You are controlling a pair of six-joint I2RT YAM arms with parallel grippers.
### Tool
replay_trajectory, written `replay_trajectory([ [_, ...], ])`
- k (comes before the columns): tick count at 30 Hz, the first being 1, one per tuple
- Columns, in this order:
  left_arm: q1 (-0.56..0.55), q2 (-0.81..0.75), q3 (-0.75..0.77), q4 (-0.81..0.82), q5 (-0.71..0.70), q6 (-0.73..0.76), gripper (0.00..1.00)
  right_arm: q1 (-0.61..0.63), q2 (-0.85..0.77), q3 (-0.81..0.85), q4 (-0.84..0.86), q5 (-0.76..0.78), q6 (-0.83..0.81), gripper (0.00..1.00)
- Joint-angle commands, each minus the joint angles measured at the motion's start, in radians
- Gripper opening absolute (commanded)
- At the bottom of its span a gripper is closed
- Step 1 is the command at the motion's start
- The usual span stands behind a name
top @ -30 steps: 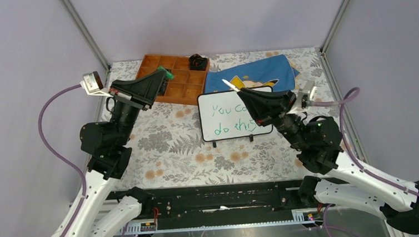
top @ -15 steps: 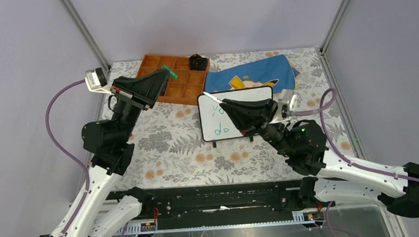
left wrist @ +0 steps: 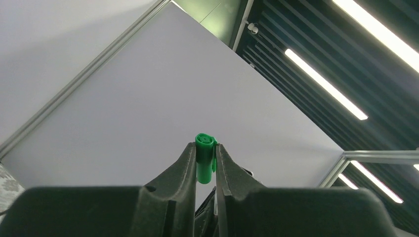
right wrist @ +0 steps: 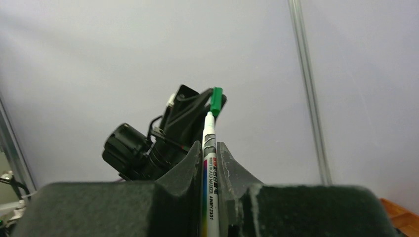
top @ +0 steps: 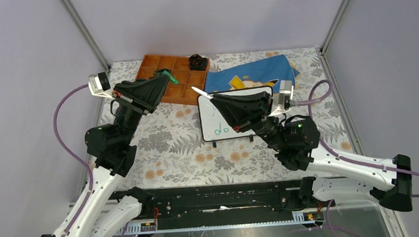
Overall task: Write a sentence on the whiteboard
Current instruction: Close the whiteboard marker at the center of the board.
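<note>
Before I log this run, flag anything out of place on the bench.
Nothing spilled or damaged. Only the marker stands out: uncapped in the right hand, its green cap pinched apart in the left hand.

Whiteboard [top: 206, 124]: small, rectangular, white face in a thin black frame with rounded corners. It rests on two small black feet at its near edge, long side left to right, just in front of a blue cloth [top: 249, 74].
Sentence [top: 221, 130]: green handwriting. Only "do" and a few strokes above it show at the left; the rest is hidden.
</note>
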Motion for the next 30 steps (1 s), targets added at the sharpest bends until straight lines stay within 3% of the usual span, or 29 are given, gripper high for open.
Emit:
replay_trajectory([
  [1, 0.008, -0.008, -0.044, 0.112, -0.026, -0.089, 0.00, 0.008, 0.041, 0.070, 0.105, -0.042, 0.076, 0.00],
  [11, 0.008, -0.051, -0.121, 0.065, -0.147, -0.245, 0.00, 0.008, 0.058, 0.077, 0.072, -0.026, 0.037, 0.00],
  [30, 0.008, -0.041, -0.138, 0.098, -0.102, -0.301, 0.00, 0.007, 0.115, 0.141, -0.013, -0.034, 0.033, 0.00],
])
